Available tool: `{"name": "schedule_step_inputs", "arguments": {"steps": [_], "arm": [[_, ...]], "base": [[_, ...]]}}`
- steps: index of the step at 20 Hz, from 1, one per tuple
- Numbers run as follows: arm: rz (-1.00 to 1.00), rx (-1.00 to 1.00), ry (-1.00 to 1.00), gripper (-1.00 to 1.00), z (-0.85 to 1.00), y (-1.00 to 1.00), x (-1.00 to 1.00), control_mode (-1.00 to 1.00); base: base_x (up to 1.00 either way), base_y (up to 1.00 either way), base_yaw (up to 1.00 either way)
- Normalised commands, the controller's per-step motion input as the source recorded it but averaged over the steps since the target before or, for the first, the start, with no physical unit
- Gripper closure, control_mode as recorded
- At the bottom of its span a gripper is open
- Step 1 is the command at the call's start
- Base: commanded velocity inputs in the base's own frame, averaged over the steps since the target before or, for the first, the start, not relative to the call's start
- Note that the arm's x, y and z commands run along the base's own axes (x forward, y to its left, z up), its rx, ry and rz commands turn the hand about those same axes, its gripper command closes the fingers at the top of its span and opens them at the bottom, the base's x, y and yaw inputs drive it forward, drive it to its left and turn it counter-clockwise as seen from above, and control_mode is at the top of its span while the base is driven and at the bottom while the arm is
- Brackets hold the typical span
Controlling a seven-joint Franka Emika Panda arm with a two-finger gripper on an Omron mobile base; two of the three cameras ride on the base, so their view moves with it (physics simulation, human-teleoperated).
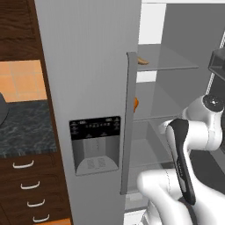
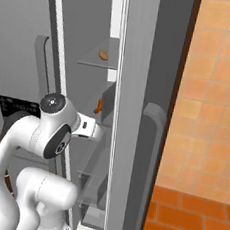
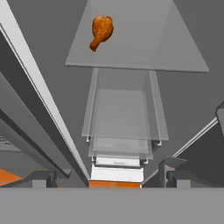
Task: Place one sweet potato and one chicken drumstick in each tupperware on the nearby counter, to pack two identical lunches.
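Note:
In the hand view a glossy orange-brown chicken drumstick [image 3: 101, 31] lies on a glass fridge shelf [image 3: 144, 48], well beyond my gripper [image 3: 109, 176]. The gripper is open, its fingertips [image 3: 41, 177] far apart with nothing between them. The drumstick [image 1: 136, 103] [image 2: 99, 106] peeks out on the middle shelf in both base views. A tan sweet potato [image 1: 143, 61] [image 2: 103, 54] rests on the shelf above it. My arm [image 2: 60, 131] reaches into the open fridge. The dark marbled counter [image 1: 24, 127] lies to the left of the fridge. The tupperware is out of view.
The closed fridge door with a dispenser panel [image 1: 94, 143] and a tall handle [image 1: 130, 123] stands left of the opening. The open door [image 2: 137, 114] flanks the arm's right side. Clear drawers [image 3: 122, 127] sit below the shelves. Wood drawers [image 1: 28, 189] are under the counter.

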Motion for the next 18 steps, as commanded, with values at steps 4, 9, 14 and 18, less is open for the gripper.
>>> {"name": "schedule_step_inputs", "arguments": {"steps": [4, 9, 14, 18], "arm": [[0.01, 0.02, 0.0, -1.0, -0.09, 0.0, 0.47, -1.0], [0.06, 0.01, -0.02, -1.0, 0.53, 0.0, 0.08, -1.0], [0.05, 0.0, -0.06, -1.0, 1.0, 0.0, 0.0, -1.0], [0.05, 0.0, -0.05, -1.0, 0.94, 0.0, 0.03, -1.0]], "base": [[0.0, 0.0, 0.0], [0.0, 0.0, 0.0], [0.0, 0.0, 0.0], [0.0, 0.0, 0.0]]}}
